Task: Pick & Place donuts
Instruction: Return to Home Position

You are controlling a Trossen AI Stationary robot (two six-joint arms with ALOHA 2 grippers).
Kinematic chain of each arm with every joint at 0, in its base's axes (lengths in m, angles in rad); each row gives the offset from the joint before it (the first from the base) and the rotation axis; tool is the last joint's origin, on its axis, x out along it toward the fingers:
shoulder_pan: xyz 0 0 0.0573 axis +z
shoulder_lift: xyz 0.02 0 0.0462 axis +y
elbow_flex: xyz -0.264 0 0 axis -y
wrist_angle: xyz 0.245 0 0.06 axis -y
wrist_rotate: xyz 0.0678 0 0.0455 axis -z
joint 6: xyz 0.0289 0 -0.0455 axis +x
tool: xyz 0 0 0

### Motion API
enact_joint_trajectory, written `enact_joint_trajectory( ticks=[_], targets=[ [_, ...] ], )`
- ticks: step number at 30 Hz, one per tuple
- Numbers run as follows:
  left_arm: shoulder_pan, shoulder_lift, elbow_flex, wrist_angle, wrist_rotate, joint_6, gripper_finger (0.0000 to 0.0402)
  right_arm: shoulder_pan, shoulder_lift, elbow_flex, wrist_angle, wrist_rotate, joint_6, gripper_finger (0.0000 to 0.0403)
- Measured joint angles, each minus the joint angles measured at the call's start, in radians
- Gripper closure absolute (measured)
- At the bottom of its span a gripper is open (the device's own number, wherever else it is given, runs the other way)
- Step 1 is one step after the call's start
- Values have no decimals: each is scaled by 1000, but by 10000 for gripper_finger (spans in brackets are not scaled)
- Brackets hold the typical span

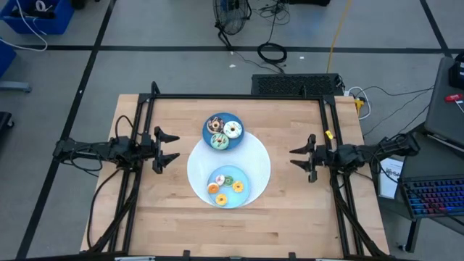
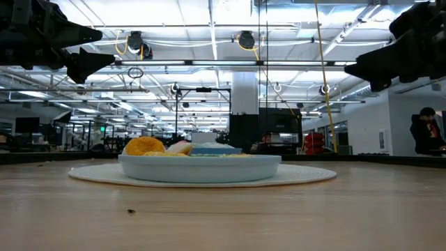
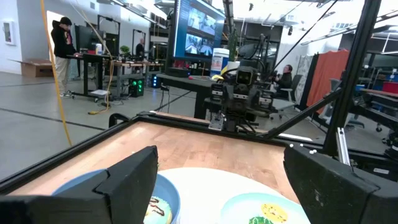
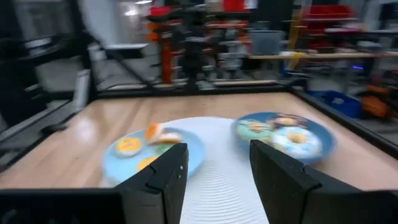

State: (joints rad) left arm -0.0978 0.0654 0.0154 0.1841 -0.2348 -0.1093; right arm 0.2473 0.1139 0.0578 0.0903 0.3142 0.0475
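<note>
Three larger donuts, chocolate-sprinkled, white-frosted and teal, lie on a dark blue plate at the table's middle, toward the far edge. Several tiny orange, yellow and green donuts lie on a light blue plate nearer the near edge. My left gripper hovers open at the table's left, above the wood, pointing at the plates. My right gripper hovers open at the table's right, also pointing at them. Neither touches anything.
The light blue plate rests on a round white mat at the table's centre; the dark blue plate overlaps the mat's far edge. A black frame borders the far and side edges. Bare wood lies between each gripper and the mat. A person stands in the room beyond.
</note>
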Motion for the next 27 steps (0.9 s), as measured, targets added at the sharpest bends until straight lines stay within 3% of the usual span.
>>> enact_joint_trajectory(
  ticks=[3, 27],
  targets=[
    [0, 0, 0, 0, 0, 0, 57, -5, 4, -1, 3, 50, 43, 243],
    [0, 0, 0, 0, 0, 0, 57, -5, 4, -4, 3, 50, 42, 243]
  ],
)
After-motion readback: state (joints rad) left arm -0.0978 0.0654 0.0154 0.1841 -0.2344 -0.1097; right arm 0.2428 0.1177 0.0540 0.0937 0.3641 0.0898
